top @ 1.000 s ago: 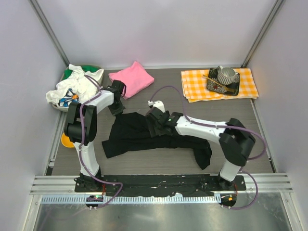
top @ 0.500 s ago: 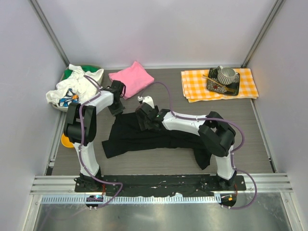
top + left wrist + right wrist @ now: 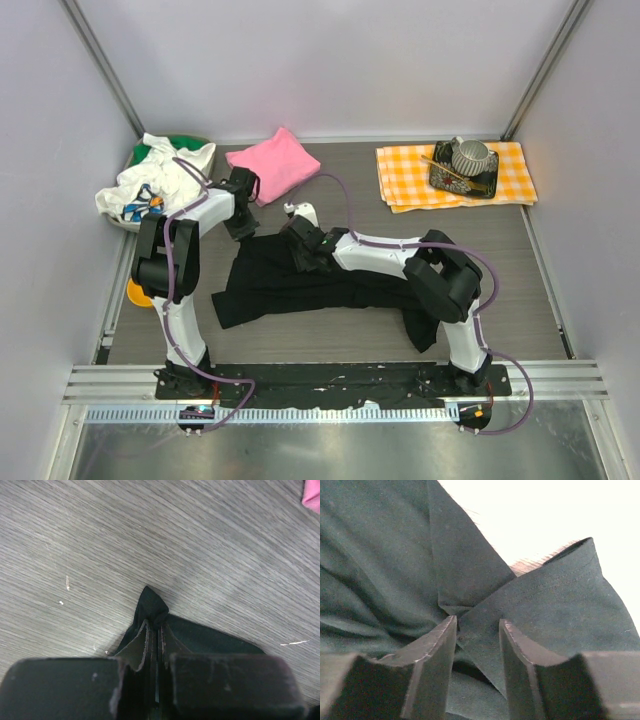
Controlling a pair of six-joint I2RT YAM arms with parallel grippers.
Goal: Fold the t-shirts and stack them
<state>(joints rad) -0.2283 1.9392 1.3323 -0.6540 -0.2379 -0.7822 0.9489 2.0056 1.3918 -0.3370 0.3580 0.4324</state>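
**Overhead and wrist views.** The black shirt [image 3: 300, 290] lies crumpled across the middle of the table [image 3: 540, 270]. It reaches from beside the left arm to a bunched end by the right arm's base. The left gripper [image 3: 155, 632] is closed on a corner of it (in the wrist view the cloth is pinched between the pads and a point of fabric pokes out onto the table). The right gripper [image 3: 477, 622] sits at the shirt's far edge, near the left one. Its jaws stand partly apart astride a fold, with cloth in the gap but not clamped. The pink shirt [image 3: 272, 165] lies folded at the far edge, apart from the black one. A checked cloth [image 3: 400, 180] at far right bears a tray [image 3: 442, 178] and a cup [image 3: 470, 155]. A heap of white clothes [image 3: 150, 180] lies far left.
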